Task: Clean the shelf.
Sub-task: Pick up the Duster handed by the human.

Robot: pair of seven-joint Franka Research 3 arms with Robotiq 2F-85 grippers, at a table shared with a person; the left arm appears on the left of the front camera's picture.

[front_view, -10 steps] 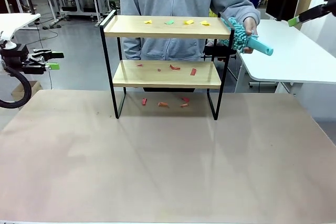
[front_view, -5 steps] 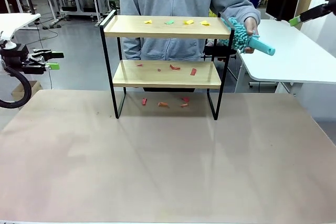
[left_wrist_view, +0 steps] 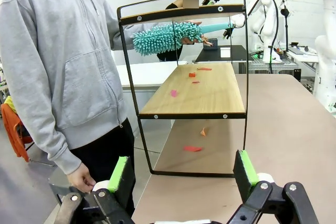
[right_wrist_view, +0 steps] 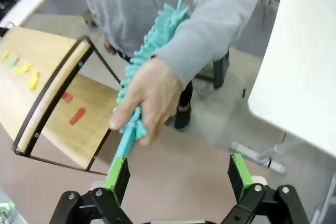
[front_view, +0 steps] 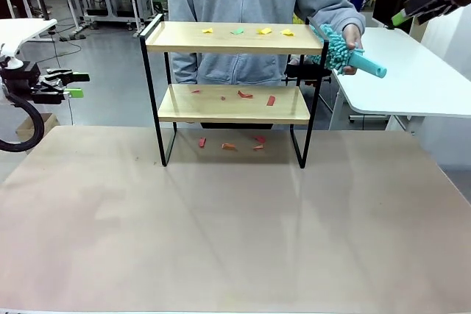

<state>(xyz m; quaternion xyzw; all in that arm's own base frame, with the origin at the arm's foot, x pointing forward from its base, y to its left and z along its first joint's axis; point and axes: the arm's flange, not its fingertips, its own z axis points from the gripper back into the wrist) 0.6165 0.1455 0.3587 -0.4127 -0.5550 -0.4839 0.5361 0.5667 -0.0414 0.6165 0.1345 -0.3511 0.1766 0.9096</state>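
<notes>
Front view: the shelf (front_view: pixel 184 37) stands midway along the worktop's (front_view: pixel 235 233) far edge, with coloured scraps (front_view: pixel 265 31) on both boards. A person's hand (front_view: pixel 351 38) holds a teal duster (front_view: pixel 338 49) at its right end. The left gripper (front_view: pixel 76 84) hangs released beyond the worktop's left edge. The right gripper (right_wrist_view: pixel 178 163), also released, faces that hand.

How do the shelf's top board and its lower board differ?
The top board carries yellow scraps and one green scrap; the lower board carries red scraps. The top board's lie in a row, the lower board's are scattered. Both are light wood in one black frame.
</notes>
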